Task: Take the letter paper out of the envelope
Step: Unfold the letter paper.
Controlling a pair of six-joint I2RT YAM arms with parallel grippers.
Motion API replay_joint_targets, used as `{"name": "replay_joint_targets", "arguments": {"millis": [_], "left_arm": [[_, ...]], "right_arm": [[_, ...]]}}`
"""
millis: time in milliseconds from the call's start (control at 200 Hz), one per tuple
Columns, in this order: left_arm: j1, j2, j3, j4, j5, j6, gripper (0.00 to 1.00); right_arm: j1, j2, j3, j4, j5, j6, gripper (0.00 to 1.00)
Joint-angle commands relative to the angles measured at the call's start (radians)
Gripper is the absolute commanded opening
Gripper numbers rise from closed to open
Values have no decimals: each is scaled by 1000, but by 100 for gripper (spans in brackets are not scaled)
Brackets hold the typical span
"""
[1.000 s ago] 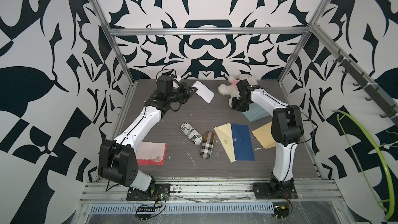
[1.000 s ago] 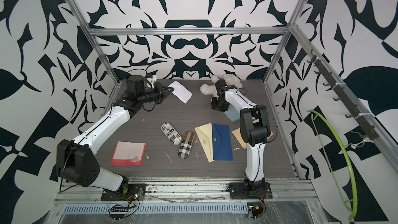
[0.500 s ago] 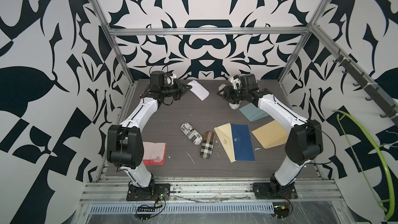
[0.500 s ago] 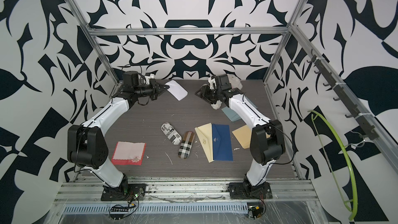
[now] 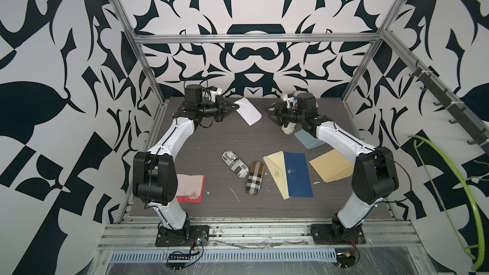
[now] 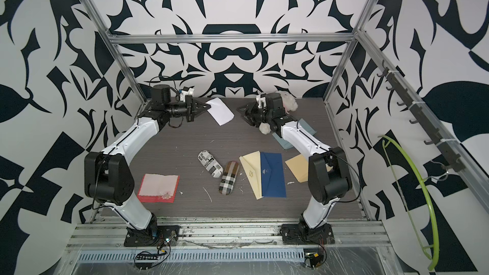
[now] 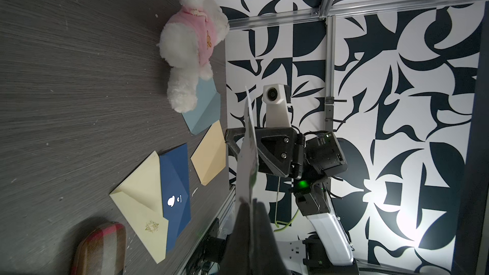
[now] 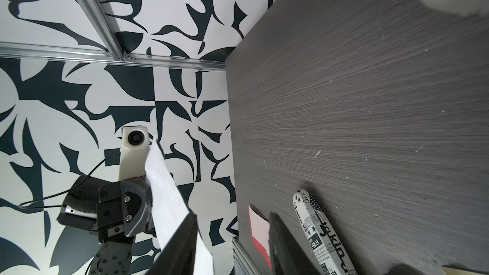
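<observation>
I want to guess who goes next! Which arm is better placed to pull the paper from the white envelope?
Probably the right. The left gripper is shut on the white envelope, holding it off the table. The right gripper is open, empty, and faces the envelope's free end.

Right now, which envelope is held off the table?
The white paper envelope, pinched in the left gripper's jaws; the navy, cream, tan and pale-blue ones lie flat.
</observation>
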Motion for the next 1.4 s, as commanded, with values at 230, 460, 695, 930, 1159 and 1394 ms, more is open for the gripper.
{"name": "replay_joint_targets", "arguments": {"millis": [230,460,695,930,1159,1394], "left_arm": [[4,14,23,-24,22,20,0],[3,20,23,-15,19,9,0],[3,24,24,-9,19,6,0],[-7,26,16,-9,17,5,0],[-12,30,16,-8,13,6,0],[-12,30,16,-38,8,31,0]], "right_arm": [[32,-111,-60,70,-14,88,46],[54,-90,-59,93,-11,108,46],[61,-89,-52,84,3,103,45],[64,-73,-41,124,-12,130,42],[64,-78,-44,136,-17,146,41],[64,-98,-48,127,-12,144,39]]}}
